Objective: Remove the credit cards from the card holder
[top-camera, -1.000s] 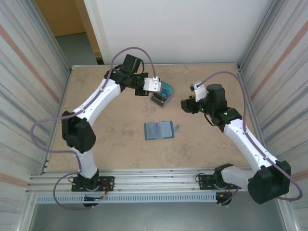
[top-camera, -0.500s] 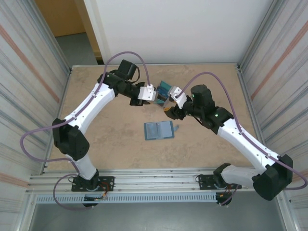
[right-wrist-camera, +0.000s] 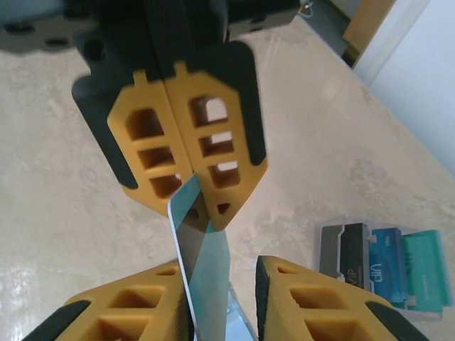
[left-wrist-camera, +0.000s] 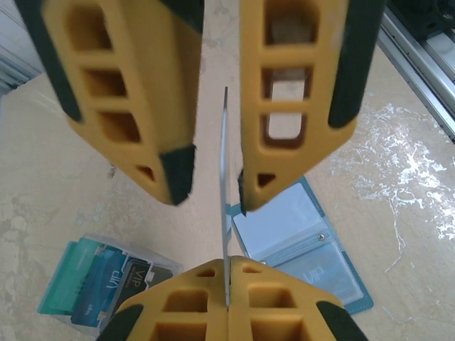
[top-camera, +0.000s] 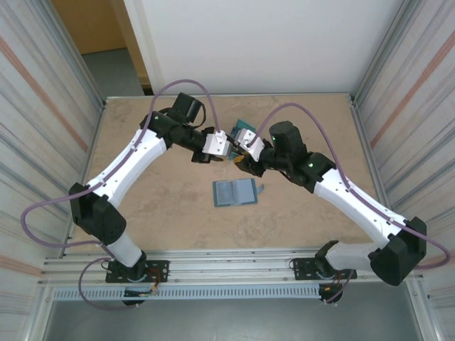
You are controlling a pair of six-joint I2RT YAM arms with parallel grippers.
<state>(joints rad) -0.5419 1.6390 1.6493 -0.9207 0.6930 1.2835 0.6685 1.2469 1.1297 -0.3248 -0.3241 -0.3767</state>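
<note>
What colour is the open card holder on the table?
Card holder: slate-blue, pale slots; left wrist view shows it best.

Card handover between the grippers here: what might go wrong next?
The right gripper straddles the card with jaws apart; if the left gripper, shut on it, releases early, the card may fall. The card sits nearer one right finger, so closing could bend or twist it.

Top camera looks steeply down on the whole table (top-camera: 178,220). We note both wrist cameras close-in, facing each other, sharing the credit card (right-wrist-camera: 207,284) at centre frame.
</note>
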